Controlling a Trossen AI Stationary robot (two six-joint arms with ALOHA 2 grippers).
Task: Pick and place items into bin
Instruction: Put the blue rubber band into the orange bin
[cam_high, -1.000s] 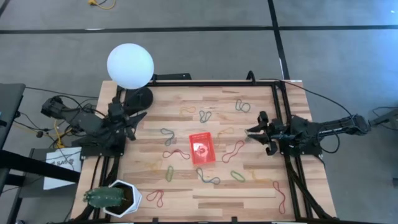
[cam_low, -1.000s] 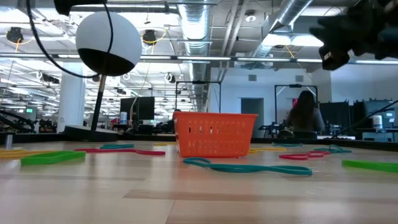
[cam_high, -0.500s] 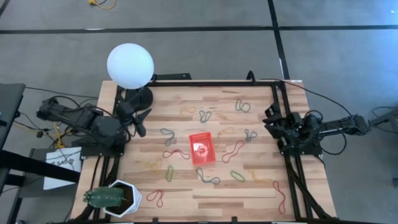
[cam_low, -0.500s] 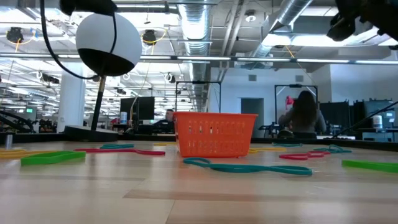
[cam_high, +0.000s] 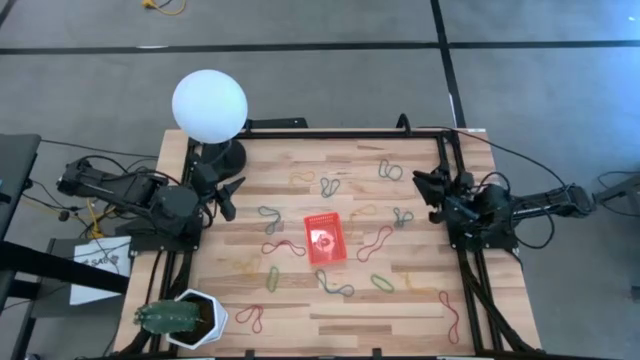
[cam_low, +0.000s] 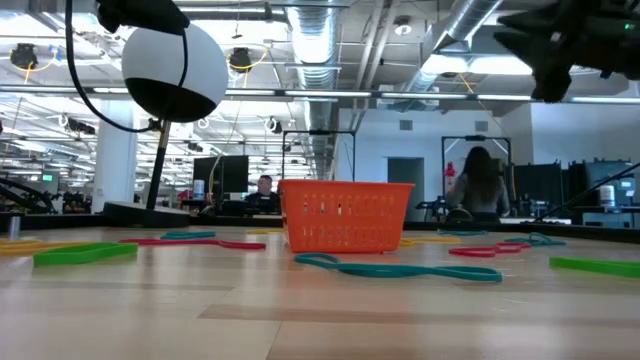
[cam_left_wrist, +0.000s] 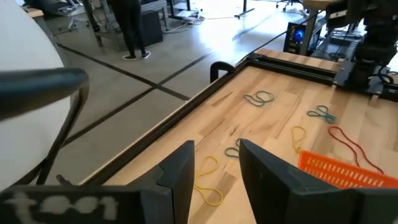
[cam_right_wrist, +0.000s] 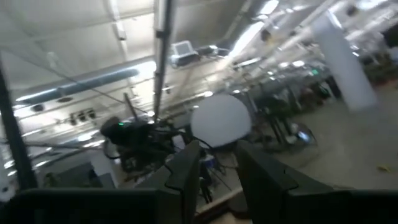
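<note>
The red mesh bin (cam_high: 325, 238) stands at the table's middle, also in the low view (cam_low: 346, 215) and at the edge of the left wrist view (cam_left_wrist: 348, 169). Rubber bands lie flat all around it: a red one (cam_high: 375, 242), teal ones (cam_high: 335, 285) (cam_high: 402, 216), a green one (cam_high: 272, 277), a yellow one (cam_high: 302, 178). My left gripper (cam_high: 225, 190) hovers open near the left edge, its fingers (cam_left_wrist: 180, 177) over bare wood. My right gripper (cam_high: 425, 185) is open and raised near the right edge (cam_low: 560, 50), pointing up and across the table.
A white globe lamp (cam_high: 209, 105) stands at the far left corner. A white hexagonal plant pot (cam_high: 185, 318) sits at the near left corner. Black rails (cam_high: 455, 215) run along the table's edges. People (cam_low: 478, 185) stand in the room behind.
My right gripper has drawn back from near the bin toward the table's right and far edges and has risen. It has also tipped upward. My left arm has barely moved, and its gripper has stayed by the lamp's base.
</note>
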